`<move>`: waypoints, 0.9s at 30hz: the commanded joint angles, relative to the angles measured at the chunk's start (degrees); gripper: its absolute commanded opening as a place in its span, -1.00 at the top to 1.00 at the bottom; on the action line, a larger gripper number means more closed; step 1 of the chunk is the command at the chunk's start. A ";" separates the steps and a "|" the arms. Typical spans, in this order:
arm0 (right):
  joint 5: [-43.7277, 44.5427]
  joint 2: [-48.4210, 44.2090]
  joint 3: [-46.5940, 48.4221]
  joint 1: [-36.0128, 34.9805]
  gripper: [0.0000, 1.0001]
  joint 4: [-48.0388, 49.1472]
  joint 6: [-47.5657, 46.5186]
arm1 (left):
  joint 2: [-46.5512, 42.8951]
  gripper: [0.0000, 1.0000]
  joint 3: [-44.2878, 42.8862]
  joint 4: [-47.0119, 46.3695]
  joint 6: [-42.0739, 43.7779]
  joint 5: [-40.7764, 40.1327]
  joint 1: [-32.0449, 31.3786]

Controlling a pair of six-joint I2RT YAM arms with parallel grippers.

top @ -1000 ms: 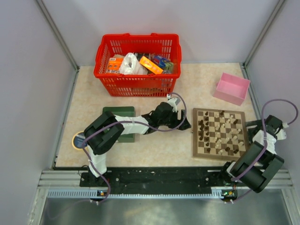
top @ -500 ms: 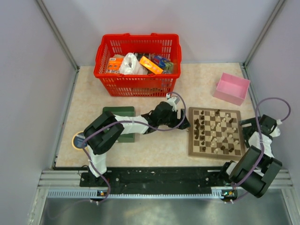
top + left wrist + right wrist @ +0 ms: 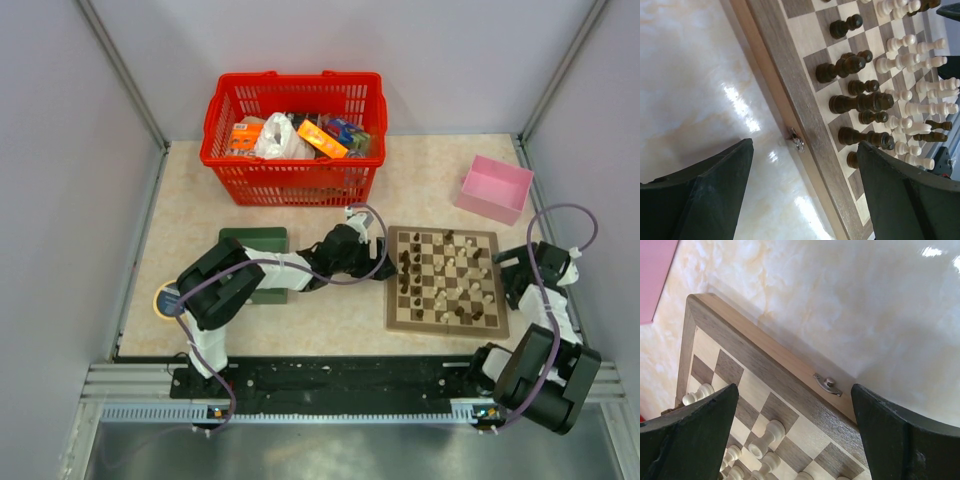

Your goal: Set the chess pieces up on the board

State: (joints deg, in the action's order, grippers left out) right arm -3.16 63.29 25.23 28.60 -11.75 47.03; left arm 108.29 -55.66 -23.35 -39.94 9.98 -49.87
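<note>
Both open: left hand (image 3: 376, 260) and right hand (image 3: 511, 276) flank the board (image 3: 445, 329), now shifted toward the counter's (image 3: 330, 312) left edge; chess pieces (image 3: 441, 276) stay unsorted.

A corner of the board (image 3: 771, 361) was seen from close above, its tan rim laid on the pale marbled table (image 3: 850, 300). A small metal latch (image 3: 828, 384) was fixed to the rim's outer edge. Several pale pieces (image 3: 771, 432) were stood upright on the squares nearest that edge. The gripper (image 3: 794, 390) was held over the rim, its dark fingers (image 3: 690, 440) spread wide with nothing gripped between them. A pink edge (image 3: 655, 275) was cut off at the upper left.
</note>
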 commanded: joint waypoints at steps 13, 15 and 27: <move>-3.44 -2.29 -4.14 -10.75 -0.88 -3.81 8.43 | -6.86 -0.76 6.79 -6.26 -2.42 -4.79 1.61; -2.91 -2.38 -4.14 -12.77 -0.88 -3.72 9.75 | -7.30 -0.75 7.40 -6.35 -2.51 -5.14 1.70; 0.34 -0.54 -4.32 -23.23 -0.89 -1.53 14.85 | -10.99 -0.73 11.45 -3.80 -3.39 -9.45 3.63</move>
State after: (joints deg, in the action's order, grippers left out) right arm -1.02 60.62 22.79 8.45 -10.20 58.26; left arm 101.16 -45.98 -25.56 -42.46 2.24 -47.20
